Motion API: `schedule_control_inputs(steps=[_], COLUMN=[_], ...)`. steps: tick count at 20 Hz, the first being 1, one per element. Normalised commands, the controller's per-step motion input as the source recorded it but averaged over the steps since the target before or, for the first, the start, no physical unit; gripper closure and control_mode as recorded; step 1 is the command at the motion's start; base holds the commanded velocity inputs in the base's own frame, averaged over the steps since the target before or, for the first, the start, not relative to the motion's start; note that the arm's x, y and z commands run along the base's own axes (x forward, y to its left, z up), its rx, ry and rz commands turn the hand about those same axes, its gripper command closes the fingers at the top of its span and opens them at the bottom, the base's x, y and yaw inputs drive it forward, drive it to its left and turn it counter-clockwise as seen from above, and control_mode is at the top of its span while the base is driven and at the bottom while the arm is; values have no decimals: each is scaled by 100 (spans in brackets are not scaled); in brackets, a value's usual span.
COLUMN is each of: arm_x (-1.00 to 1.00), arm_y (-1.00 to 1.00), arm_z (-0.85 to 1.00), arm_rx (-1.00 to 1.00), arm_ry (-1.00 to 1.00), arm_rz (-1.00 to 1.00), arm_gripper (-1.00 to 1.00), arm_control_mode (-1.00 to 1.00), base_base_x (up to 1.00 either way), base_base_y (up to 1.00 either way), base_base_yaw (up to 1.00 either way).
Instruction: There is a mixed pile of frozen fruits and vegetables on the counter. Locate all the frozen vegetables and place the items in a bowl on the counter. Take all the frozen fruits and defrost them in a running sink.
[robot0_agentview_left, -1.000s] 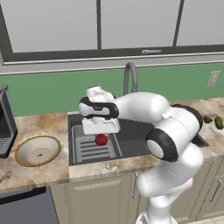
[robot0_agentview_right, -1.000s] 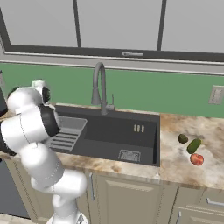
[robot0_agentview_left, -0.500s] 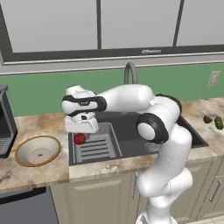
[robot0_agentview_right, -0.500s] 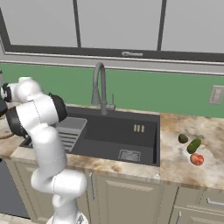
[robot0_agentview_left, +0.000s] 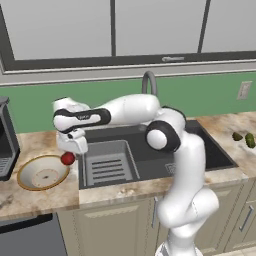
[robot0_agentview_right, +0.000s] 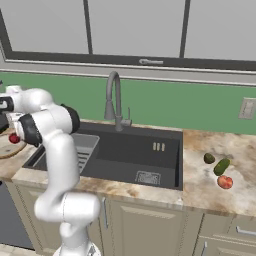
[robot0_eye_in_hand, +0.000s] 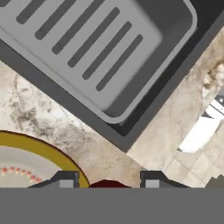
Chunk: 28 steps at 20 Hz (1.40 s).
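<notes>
A small red item (robot0_agentview_left: 67, 158) is pinched between the fingers of the gripper (robot0_agentview_left: 69, 155), held above the desk (robot0_agentview_left: 40, 197) at the right rim of the bowl (robot0_agentview_left: 42, 173). In the hand view the bowl's yellow rim is seen just beside the grey ridged drainer tray (robot0_eye_in_hand: 94, 52) in the sink (robot0_agentview_right: 130, 152). Well apart, right of the sink, two green items (robot0_agentview_right: 216, 163) and another red one (robot0_agentview_right: 225, 182) are left on the desk.

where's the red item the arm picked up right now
In the left base view the red item is held in the tool, above the counter just past the sink's left edge, at the bowl's right rim.
</notes>
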Motion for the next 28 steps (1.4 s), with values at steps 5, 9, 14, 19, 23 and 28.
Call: schedule_control_inputs(steps=[5, 9, 14, 19, 23, 28], arm_x=[10, 14, 22, 22, 5, 0], arm_y=[70, 36, 19, 31, 43, 42], arm_z=[-10, -26, -35, -38, -42, -43], arm_rx=[-3, 0, 1, 0, 0, -3], arm_ry=[-11, -16, -24, -7, 8, 14], arm_rz=[-21, -18, -14, -14, -20, -23], arm_gripper=[100, 100, 100, 100, 100, -100], arm_control_mode=[-100, -100, -100, -100, -100, -100], base_base_x=[0, 0, 0, 0, 0, 0], base_base_y=[0, 0, 0, 0, 0, 0], base_base_yaw=[0, 0, 0, 0, 0, 0])
